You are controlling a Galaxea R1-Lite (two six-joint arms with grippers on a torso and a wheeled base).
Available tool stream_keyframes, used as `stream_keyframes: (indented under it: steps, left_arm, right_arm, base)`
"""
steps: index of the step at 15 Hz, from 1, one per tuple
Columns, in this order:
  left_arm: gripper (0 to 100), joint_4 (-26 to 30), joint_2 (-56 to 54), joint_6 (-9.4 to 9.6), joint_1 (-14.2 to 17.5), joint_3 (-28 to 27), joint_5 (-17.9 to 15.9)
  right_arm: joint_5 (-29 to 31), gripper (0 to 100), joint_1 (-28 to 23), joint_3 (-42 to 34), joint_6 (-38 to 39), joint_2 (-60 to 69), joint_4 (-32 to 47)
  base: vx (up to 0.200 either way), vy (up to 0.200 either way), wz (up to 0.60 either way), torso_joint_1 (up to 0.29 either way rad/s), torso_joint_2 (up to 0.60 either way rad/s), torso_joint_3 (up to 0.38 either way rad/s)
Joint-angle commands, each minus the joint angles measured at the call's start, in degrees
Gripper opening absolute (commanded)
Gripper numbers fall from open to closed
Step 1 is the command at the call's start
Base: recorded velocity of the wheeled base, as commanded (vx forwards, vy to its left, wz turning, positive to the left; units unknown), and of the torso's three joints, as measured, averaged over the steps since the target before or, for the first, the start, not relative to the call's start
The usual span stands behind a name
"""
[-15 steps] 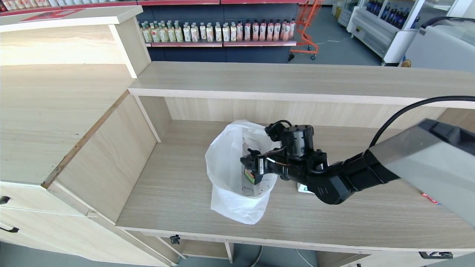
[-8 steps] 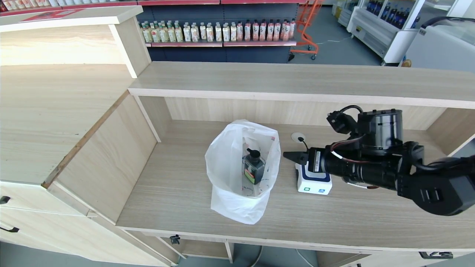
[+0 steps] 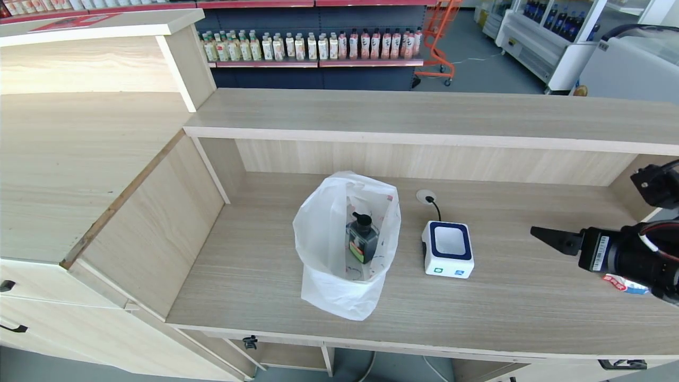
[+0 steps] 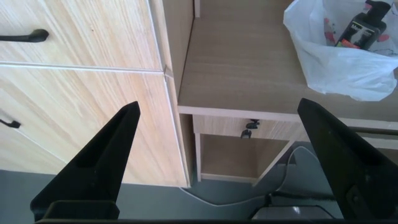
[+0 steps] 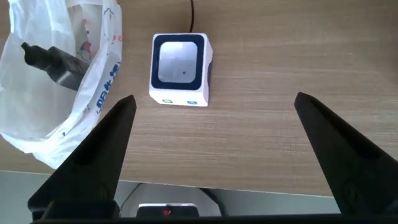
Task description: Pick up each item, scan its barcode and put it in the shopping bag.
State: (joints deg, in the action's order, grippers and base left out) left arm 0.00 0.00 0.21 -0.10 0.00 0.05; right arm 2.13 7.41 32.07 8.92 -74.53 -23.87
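- The right gripper [image 5: 214, 98] hangs over the counter [image 3: 504, 313], right of the scanner [image 3: 448, 249], with its jaws spread wide and nothing in them.
- The left gripper [image 4: 219, 104] is also wide open and empty, out before the counter's front edge.
- A dark pump bottle [image 3: 363, 240] stands inside the white shopping bag [image 3: 329, 254].
- A small red-and-white packet [image 3: 618, 284] lies beneath the right arm.

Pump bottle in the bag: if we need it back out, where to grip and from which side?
Grip the pump bottle at the neck just under the pump head, coming straight down through the open mouth of the shopping bag. It stands roughly upright, pump up, and the bag walls surround its body, so a side approach would probably snag plastic.
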Motion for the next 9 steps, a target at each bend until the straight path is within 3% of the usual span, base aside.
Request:
stream_keyframes:
  steps: [1,5,9]
  left_arm:
    - [100,0.0,0.0,-0.03,0.0,0.0,0.0]
    - [100,0.0,0.0,0.06,0.0,0.0,0.0]
    - [100,0.0,0.0,-0.03,0.0,0.0,0.0]
  right_arm:
    - [0.1,100,-1.3,-0.1,0.2,2.5,0.1]
    - [1.3,100,-1.5,-0.5,2.6,3.5,2.0]
    - [1.7,100,-1.4,1.7,11.4,2.5,2.2]
  base:
    - [0.0,0.0,0.0,0.0,0.0,0.0]
    - [0.0,0.0,0.0,0.0,0.0,0.0]
    - [0.0,-0.2,0.0,0.002,0.0,0.005]
